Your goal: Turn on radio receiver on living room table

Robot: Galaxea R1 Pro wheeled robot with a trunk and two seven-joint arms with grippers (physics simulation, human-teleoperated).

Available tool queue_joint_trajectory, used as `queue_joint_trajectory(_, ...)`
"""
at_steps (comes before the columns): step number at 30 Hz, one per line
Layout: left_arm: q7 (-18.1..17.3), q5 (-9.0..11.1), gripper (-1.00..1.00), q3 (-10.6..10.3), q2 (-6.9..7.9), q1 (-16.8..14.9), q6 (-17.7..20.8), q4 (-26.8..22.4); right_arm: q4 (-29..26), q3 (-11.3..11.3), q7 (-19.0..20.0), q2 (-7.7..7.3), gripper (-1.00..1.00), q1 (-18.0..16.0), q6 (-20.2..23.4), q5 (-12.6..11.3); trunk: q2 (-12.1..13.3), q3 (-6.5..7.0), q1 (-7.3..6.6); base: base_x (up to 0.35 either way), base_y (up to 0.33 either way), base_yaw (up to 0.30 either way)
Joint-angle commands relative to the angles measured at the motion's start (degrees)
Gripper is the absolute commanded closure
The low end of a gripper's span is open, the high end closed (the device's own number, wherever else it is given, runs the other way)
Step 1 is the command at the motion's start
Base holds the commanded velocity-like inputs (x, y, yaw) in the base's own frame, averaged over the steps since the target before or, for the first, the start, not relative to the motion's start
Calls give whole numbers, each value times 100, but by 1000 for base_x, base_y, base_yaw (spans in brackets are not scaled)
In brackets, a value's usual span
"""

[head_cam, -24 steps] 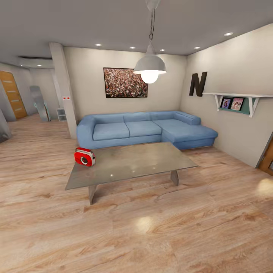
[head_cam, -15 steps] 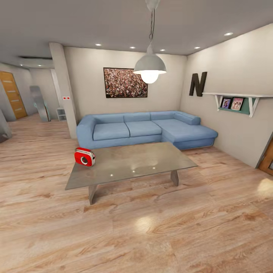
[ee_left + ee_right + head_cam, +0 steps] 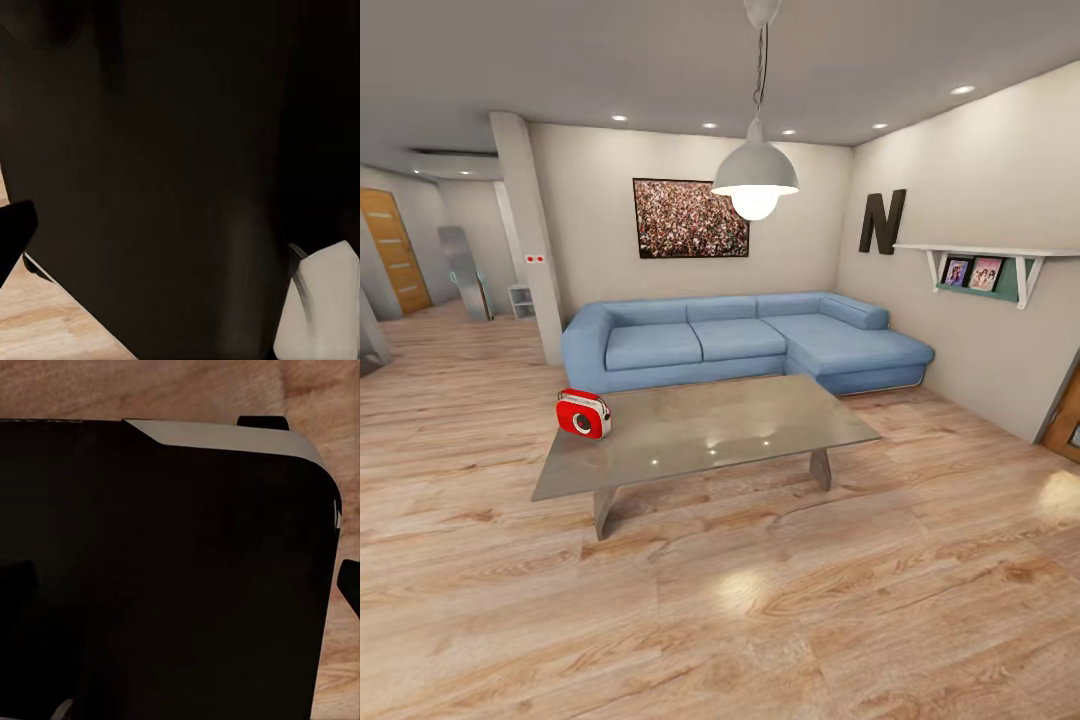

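**Living room, radio on table ahead**

Open wood floor [image 3: 760,620] leads to the table [image 3: 710,430]; red radio [image 3: 583,413] sits at its left end; blue sofa [image 3: 740,340] behind; nothing has shifted since earlier; gripper openings cannot be told.

Both wrist views: dark robot body blocks nearly everything; light wood plank floor [image 3: 315,390] visible at margins. Pincer states indeterminate.

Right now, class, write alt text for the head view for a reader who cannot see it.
A small red radio receiver stands near the left end of a low grey table on a wood floor. Behind it are a blue sectional sofa and a lit pendant lamp.
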Motion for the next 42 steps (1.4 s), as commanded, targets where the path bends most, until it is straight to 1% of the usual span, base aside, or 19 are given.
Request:
queue_joint_trajectory(1, -1, 0, -100, -2, -12, 0, -1, 0, 6, 1, 0, 0, -100, 0, 0, 1, 0, 0, 0, 0, 0, 0)
queue_joint_trajectory(6, -3, 1, -100, -31, -53, 0, -16, -28, 9, -4, -1, 0, -100, 0, -12, 3, 0, 0, 0, 0, 0, 0)
queue_joint_trajectory(13, -2, -21, -100, -41, -40, 0, -241, -255, -148, 18, -1, -32, -100, -7, -232, 41, 0, 0, 0, 1, 0, 0)
queue_joint_trajectory(14, -2, -20, -100, -41, -39, 0, -249, -626, -886, 19, -1, -41, -100, -7, -408, 45, 0, 0, 0, 31, 7, 0)
queue_joint_trajectory(15, 6, -22, -100, -37, -26, 0, -247, -846, -1189, 20, 3, -60, -100, -18, -421, 64, 0, 0, 0, 110, 33, 0)
queue_joint_trajectory(18, 30, -22, -100, -28, 19, 0, -237, -1260, -1686, 21, 2, -83, -100, -36, -433, 142, 0, 0, 0, 197, 39, 0)
queue_joint_trajectory(20, 33, 15, -100, 22, 165, 0, -223, -1783, -2301, 12, 5, -92, -100, -48, -438, 362, 0, 0, 0, 286, 14, 0)
queue_joint_trajectory(21, 37, 105, -100, 113, 231, 0, -220, -2078, -2658, 8, 7, -94, -100, -52, -436, 492, 0, 0, 0, 310, 6, 0)
queue_joint_trajectory(25, 29, 393, -100, 303, 304, 0, -205, -2588, -3321, 5, 9, -96, -100, -101, -392, 646, 0, 0, 0, 319, 3, 0)
queue_joint_trajectory(28, 33, 512, -100, 360, 330, 0, -198, -2925, -3636, 9, 14, -90, -100, -364, -69, 697, 0, 0, 0, 326, 1, 0)
queue_joint_trajectory(30, 47, 547, -100, 381, 354, 0, -197, -3106, -3728, 11, 13, -78, -100, -669, 464, 706, 0, 0, 0, 328, 12, 0)
queue_joint_trajectory(31, 48, 567, -100, 395, 440, 0, -206, -3223, -3770, 14, 45, -59, -100, -941, 942, 711, 0, 0, 0, 310, 128, 0)
queue_joint_trajectory(32, 48, 579, -100, 397, 464, 0, -209, -3239, -3777, 15, 50, -54, -100, -997, 1012, 712, 0, 0, 0, 304, 147, 0)
queue_joint_trajectory(33, 49, 660, -100, 430, 521, 0, -220, -3262, -3791, 32, 58, -27, -100, -1130, 1150, 713, 0, 0, 0, 295, 176, 0)
queue_joint_trajectory(34, 49, 708, -100, 453, 536, 0, -224, -3263, -3794, 53, 51, -13, -100, -1162, 1181, 713, 0, 0, 0, 294, 175, 0)
queue_joint_trajectory(36, 45, 965, -100, 597, 574, 0, -244, -3271, -3801, 227, 22, 51, -100, -1300, 1266, 714, 0, 0, 0, 301, 132, 0)
queue_joint_trajectory(38, 46, 1077, -100, 676, 591, 0, -257, -3277, -3803, 352, 12, 71, -100, -1374, 1294, 714, 0, 0, 0, 310, 78, 0)
queue_joint_trajectory(39, 47, 1150, -100, 745, 626, 0, -275, -3281, -3804, 492, 6, 83, -100, -1430, 1312, 714, 0, 0, 0, 316, 62, 0)
queue_joint_trajectory(42, 49, 1270, -100, 889, 812, 0, -437, -3289, -3805, 884, -25, 107, -100, -1518, 1335, 720, 0, 0, 0, 320, 73, 0)
